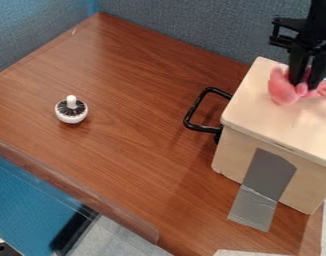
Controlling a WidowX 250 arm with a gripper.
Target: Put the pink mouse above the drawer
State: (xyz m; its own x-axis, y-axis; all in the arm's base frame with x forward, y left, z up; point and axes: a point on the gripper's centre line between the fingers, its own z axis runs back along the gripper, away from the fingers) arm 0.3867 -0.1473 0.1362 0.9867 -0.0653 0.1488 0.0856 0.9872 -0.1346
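Pinching, apparently, the pink mouse (282, 92), tool (305, 85) fingers narrowly apart

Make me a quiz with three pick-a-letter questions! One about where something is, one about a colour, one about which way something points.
1. Where is the pink mouse, compared with the wooden box?
A) left of it
B) at its top
C) under it

2. What colour is the handle?
A) black
B) yellow
C) green

3. Which way does the white knob point?
A) down
B) sideways
C) up

1: B, pink shows against the pale lid.
2: A, the bent bar is black.
3: C, it rises from the dark ring.
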